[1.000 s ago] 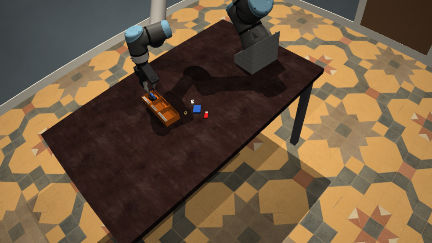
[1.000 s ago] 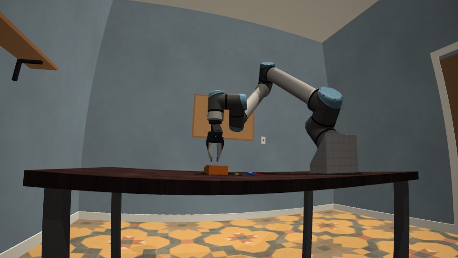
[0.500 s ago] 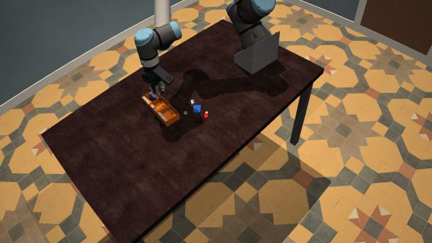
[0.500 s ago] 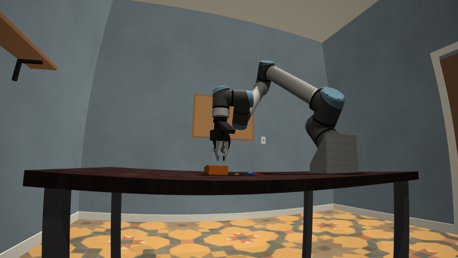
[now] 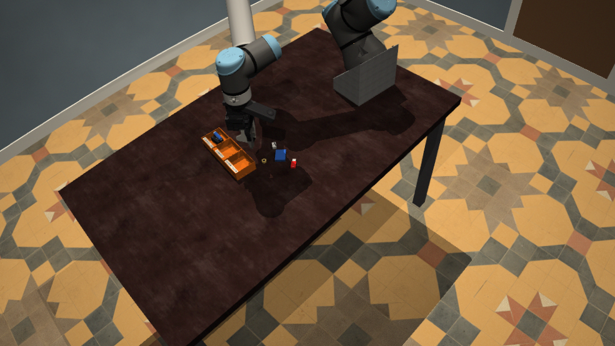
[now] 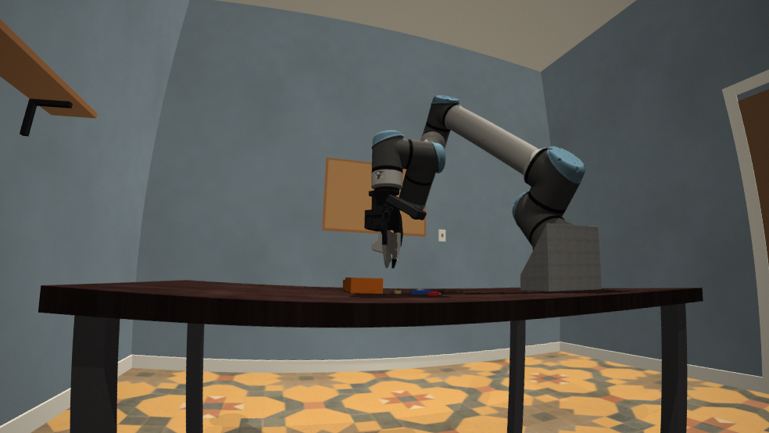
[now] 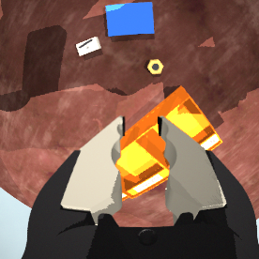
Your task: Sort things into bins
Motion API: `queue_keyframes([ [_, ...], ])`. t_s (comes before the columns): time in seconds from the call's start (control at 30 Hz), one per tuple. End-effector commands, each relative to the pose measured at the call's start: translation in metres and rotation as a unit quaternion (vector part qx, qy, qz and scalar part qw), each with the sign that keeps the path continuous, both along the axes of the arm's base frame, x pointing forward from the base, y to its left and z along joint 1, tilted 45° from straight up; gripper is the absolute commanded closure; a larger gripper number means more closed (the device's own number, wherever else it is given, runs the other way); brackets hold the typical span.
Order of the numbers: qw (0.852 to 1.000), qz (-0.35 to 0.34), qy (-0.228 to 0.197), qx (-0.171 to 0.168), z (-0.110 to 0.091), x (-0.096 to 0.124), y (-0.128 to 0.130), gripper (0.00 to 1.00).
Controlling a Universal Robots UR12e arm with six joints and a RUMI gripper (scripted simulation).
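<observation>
An orange row of three labelled bins (image 5: 229,153) lies on the dark table. A blue battery (image 5: 217,137) lies in its far-left compartment. My gripper (image 5: 247,138) hangs well above the table beside the bins, with its fingers a little apart and nothing between them. In the wrist view the gripper (image 7: 141,122) looks down on the bins (image 7: 164,141), which show through the gap between the fingers. Past them lie a yellow nut (image 7: 155,67), a small white piece (image 7: 88,46) and a flat blue square (image 7: 129,19). A small red piece (image 5: 293,163) lies further right.
The nut (image 5: 264,160), the white piece (image 5: 273,145) and the blue square (image 5: 280,154) lie close together right of the bins. The arm's grey base block (image 5: 366,80) stands at the far end of the table. From the side the gripper (image 6: 390,262) hangs above the bins (image 6: 363,284).
</observation>
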State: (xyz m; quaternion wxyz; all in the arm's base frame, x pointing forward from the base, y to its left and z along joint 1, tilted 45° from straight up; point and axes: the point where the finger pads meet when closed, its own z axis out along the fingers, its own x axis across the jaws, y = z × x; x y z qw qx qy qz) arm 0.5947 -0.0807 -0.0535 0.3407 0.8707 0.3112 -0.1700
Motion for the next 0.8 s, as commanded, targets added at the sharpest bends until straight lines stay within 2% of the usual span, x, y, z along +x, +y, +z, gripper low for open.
queue_keyframes([
  [0.0, 0.997, 0.057, 0.053, 0.007, -0.0236, -0.0086, 0.0282, 0.82],
  [0.13, 0.990, 0.103, 0.100, 0.012, -0.0244, -0.0088, 0.0290, 0.82],
  [0.2, 0.990, 0.103, 0.100, 0.012, -0.0244, -0.0088, 0.0290, 0.82],
  [0.23, 0.982, 0.135, 0.130, 0.015, -0.0246, -0.0089, 0.0293, 0.82],
  [0.53, 0.947, 0.231, 0.221, 0.027, -0.0244, -0.0088, 0.0291, 0.82],
  [0.77, 0.947, 0.231, 0.221, 0.027, -0.0240, -0.0088, 0.0286, 0.82],
])
